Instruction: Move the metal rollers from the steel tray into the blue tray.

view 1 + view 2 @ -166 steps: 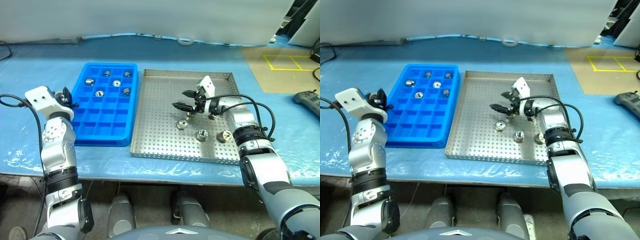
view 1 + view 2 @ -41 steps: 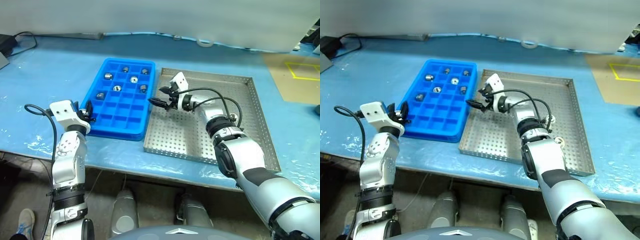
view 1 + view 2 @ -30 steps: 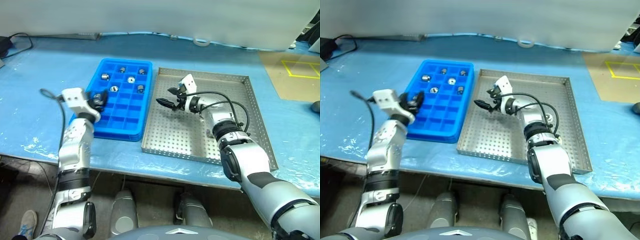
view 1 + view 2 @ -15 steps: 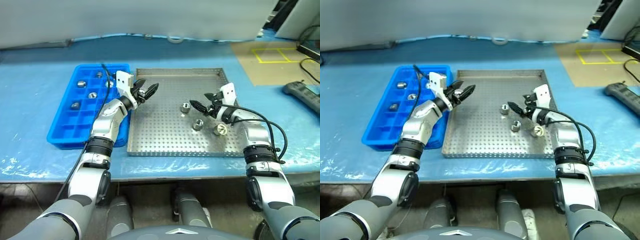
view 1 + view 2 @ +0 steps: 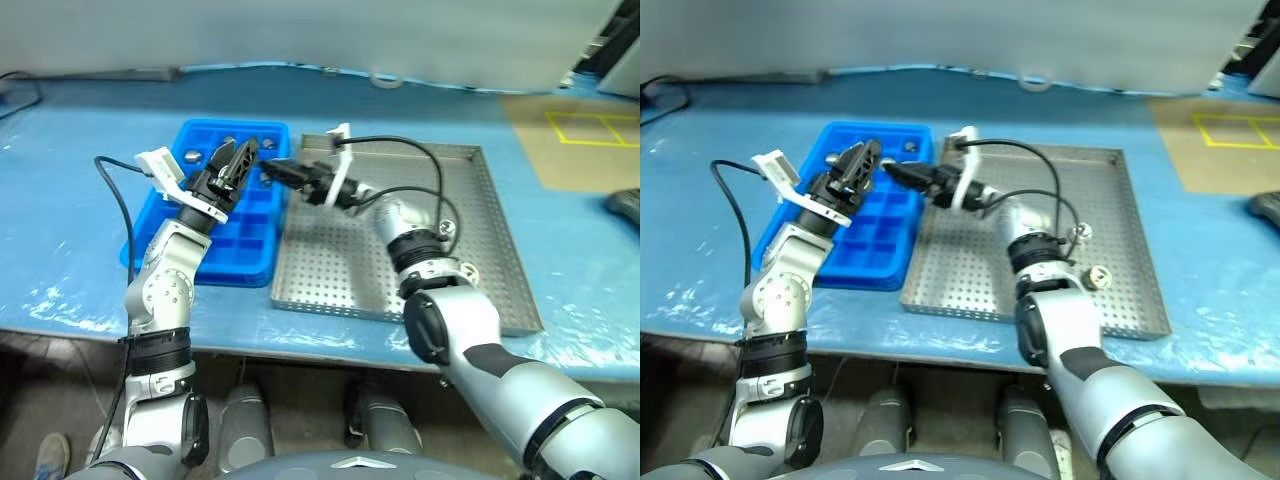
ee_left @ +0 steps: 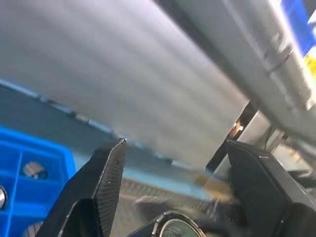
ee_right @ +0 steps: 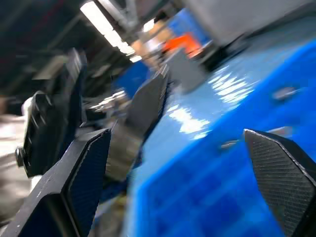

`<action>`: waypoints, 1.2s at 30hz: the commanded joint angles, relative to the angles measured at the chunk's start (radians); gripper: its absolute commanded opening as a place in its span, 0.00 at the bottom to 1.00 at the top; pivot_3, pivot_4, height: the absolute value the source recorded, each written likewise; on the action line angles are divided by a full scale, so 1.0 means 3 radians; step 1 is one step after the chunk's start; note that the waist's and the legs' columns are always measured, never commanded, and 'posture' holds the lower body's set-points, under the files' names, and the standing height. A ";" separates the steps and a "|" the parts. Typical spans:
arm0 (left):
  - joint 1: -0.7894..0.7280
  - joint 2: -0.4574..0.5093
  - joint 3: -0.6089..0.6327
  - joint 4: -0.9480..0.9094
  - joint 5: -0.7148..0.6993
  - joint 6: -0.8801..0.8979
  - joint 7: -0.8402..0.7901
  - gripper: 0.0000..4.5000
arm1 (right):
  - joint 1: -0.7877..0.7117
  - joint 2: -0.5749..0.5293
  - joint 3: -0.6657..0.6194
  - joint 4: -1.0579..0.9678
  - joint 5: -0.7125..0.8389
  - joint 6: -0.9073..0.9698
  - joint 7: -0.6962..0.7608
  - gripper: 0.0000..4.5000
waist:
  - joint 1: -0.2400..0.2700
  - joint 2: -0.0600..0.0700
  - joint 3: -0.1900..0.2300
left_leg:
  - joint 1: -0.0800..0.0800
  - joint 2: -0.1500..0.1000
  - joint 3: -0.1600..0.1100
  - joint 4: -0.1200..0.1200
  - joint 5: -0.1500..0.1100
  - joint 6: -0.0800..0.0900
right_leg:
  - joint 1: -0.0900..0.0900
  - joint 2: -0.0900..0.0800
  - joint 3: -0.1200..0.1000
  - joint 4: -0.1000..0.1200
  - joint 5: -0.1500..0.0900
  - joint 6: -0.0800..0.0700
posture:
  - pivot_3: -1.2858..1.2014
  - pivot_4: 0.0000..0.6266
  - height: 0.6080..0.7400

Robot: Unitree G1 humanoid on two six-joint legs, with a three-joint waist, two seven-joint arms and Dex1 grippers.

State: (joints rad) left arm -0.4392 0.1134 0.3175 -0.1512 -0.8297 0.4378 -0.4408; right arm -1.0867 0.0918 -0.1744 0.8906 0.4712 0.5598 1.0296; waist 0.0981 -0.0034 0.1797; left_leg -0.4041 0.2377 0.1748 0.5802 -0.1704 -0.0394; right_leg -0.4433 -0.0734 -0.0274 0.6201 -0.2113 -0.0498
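The steel tray [image 5: 330, 270] lies right of the blue tray [image 5: 245, 250]. Two metal rollers [image 5: 466, 270] [image 5: 447, 231] rest near the steel tray's right side, partly behind my right arm. Another roller [image 5: 190, 155] sits in a far compartment of the blue tray, and one shows in the left wrist view [image 6: 34, 169]. My left gripper [image 5: 243, 158] hangs open with a metal roller between its fingers above the blue tray, tilted upward. My right gripper [image 5: 270, 172] points left over the seam between the trays, open and empty, its tips close to the left gripper.
Both trays sit on a blue plastic-covered table [image 5: 80, 230]. A black cable [image 5: 400, 150] loops over the steel tray from my right wrist. A cardboard sheet with yellow tape [image 5: 580, 140] lies at the far right.
The camera has shifted. My right gripper has swung left from the rollers to the blue tray's edge, empty. My left gripper has risen and moved over the blue tray.
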 commanded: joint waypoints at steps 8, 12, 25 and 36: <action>0.0023 0.0190 -0.0355 -0.0080 0.0052 0.0089 -0.0240 0.78 | 0.0189 0.0138 -0.0249 -0.0597 0.0626 0.0932 -0.0140 1.00 | 0.0065 -0.0001 0.0000 | 0.0008 -0.0004 -0.0003 -0.0002 0.0011 -0.0043 | 0.0007 -0.0004 0.0001 -0.0005 0.0002 0.0004 | 0.52 0.24 1.00; -0.0027 0.0253 -0.0537 0.0071 0.0245 0.0031 -0.0361 0.79 | 0.0345 0.0167 -0.0219 -0.0847 0.0631 0.0962 -0.0302 0.96 | 0.0008 -0.0001 0.0000 | 0.0036 0.0001 -0.0003 -0.0041 0.0042 -0.0080 | 0.0008 0.0002 0.0001 0.0008 0.0003 0.0009 | 0.51 0.24 1.00; 0.0298 0.0401 -0.0487 -0.0015 0.0699 -0.0222 -0.0048 0.79 | 0.0459 0.0313 -0.0387 -0.1120 0.1174 0.1008 -0.0362 0.39 | -0.0068 -0.0002 0.0000 | 0.0048 0.0007 -0.0005 -0.0065 0.0056 -0.0089 | 0.0007 0.0020 0.0004 0.0003 0.0003 0.0009 | 0.55 0.24 1.00; 0.0960 0.0364 0.1021 -0.0422 0.1060 -0.1030 0.1809 0.79 | 0.0006 0.0662 0.0035 -0.0229 0.1011 0.0359 -0.0380 0.39 | -0.0038 -0.0002 0.0000 | 0.0048 0.0010 -0.0013 -0.0066 0.0058 -0.0092 | 0.0007 0.0020 -0.0002 0.0005 0.0002 0.0008 | 0.66 0.24 1.00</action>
State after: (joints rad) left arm -0.2342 0.1803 0.3669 -0.2735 -0.5511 0.1874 -0.0487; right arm -1.0102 0.1338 -0.1162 0.8318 0.7522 0.7610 0.8919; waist 0.0865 -0.0039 0.1797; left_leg -0.3887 0.2422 0.1706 0.5602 -0.1528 -0.0680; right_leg -0.4412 -0.0643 -0.0269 0.6220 -0.2106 -0.0475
